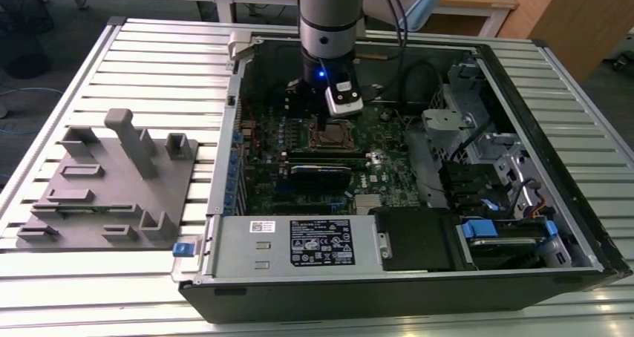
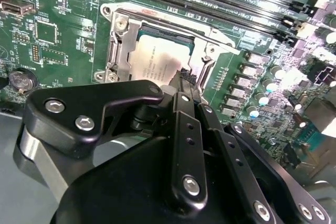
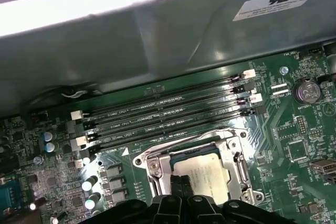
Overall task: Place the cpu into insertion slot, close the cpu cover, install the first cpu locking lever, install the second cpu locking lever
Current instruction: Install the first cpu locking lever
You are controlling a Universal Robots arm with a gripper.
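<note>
Up close, cpu (image 2: pixel 155 61) seated, cover (image 2: pixel 116 51) down

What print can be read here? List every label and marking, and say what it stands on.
Nothing is quotable; each text is too small or blurred.
Large label on the grey metal box: unreadable.
Small white sticker beside it: unreadable.
White label on the case wall, first wrist view: blurred.
cpu top: faint print, illegible.
Green circuit board: white lettering, too fine.
</note>
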